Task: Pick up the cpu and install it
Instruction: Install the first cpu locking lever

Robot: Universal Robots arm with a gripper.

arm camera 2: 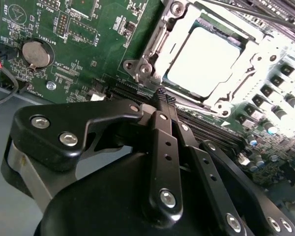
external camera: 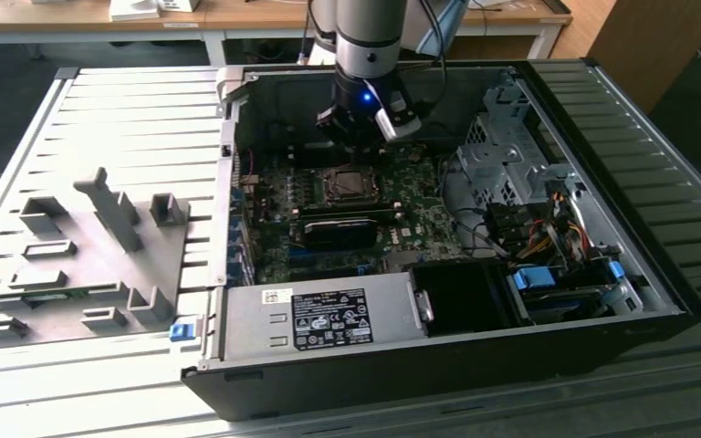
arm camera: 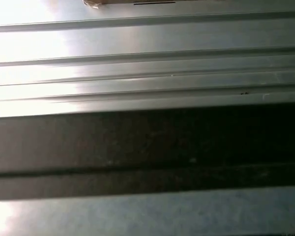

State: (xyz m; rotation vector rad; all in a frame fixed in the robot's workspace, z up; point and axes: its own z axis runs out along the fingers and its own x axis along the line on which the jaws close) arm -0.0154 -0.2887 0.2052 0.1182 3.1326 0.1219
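Open computer case [external camera: 643, 182] on ribbed table [external camera: 131, 119]: cpu [arm camera 2: 202, 61] seated within socket frame [arm camera 2: 152, 44]; my gripper [arm camera 2: 162, 101], fingers together and empty, just beside its edge.

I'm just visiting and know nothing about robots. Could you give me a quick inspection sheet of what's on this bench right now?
Surface: ribbed metal table carrying an open computer case.
Job's things: cpu lies inside the metal-framed socket on the motherboard, shiny top up.
Clutter: grey plastic fixture with upright blocks, on the exterior view's left of the case.
Grippers: claw shut, holding nothing, just above the board beside the socket.
Cables: coloured wire bundle at the exterior view's right inside the case.
Surroundings: wooden desks behind the table.
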